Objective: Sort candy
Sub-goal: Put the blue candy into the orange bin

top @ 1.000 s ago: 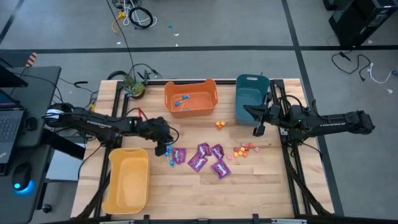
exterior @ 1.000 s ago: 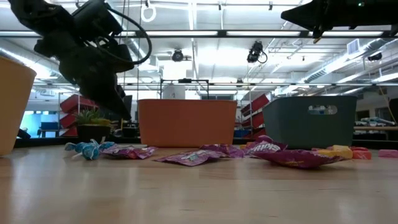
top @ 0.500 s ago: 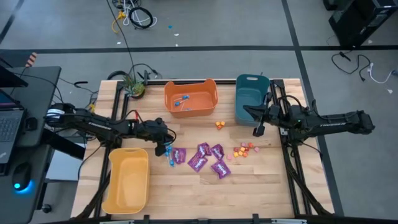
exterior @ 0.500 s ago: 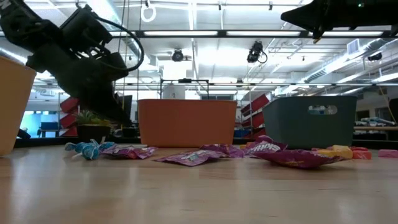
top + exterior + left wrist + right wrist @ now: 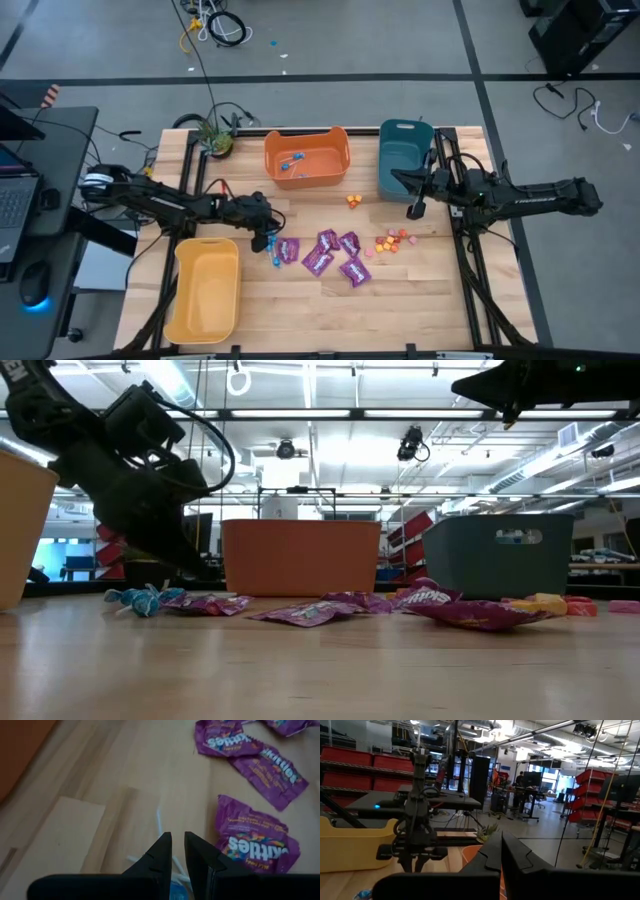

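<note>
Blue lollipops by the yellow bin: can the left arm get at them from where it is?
Probably yes. The left gripper hangs right above the blue lollipops, jaws slightly apart, with bare wood around the sticks; the nearest purple packet lies beside them, not over them.

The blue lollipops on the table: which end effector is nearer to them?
Left. The left end effector is just above the blue lollipops; the right end effector hangs far across the table, beside the teal bin.
</note>
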